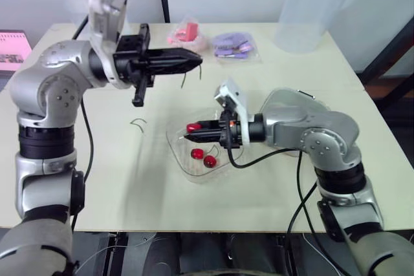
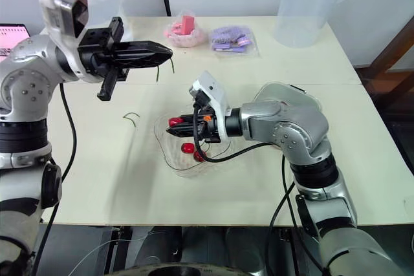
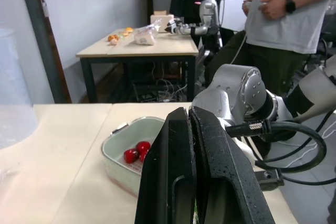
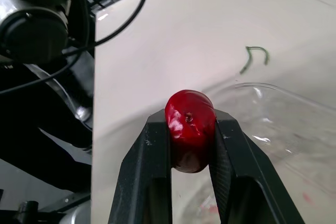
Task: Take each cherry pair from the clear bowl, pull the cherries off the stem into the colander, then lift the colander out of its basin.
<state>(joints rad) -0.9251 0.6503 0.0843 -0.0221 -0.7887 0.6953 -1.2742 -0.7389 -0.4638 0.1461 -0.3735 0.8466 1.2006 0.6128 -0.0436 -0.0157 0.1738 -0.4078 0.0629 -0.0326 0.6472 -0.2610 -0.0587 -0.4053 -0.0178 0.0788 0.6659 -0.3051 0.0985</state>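
Observation:
My right gripper [image 1: 189, 132] is shut on a single red cherry [image 4: 189, 128] and holds it just above the clear bowl [image 1: 178, 150] at mid-table. Two more cherries [image 1: 203, 157] lie in that bowl. My left gripper [image 1: 197, 61] hangs higher, behind and to the left of the bowl, shut on a thin green stem [image 1: 184, 82] that dangles from its tips. The pale basin [image 3: 113, 142] with the colander sits behind my right forearm and is mostly hidden; a few cherries [image 3: 136, 150] lie in it.
A loose green stem [image 1: 138, 121] lies on the table left of the bowl. At the far edge are a pink bag [image 1: 187, 33], a purple bag [image 1: 233, 46] and a tall clear container [image 1: 310, 11]. A person [image 3: 283, 14] stands beyond the table.

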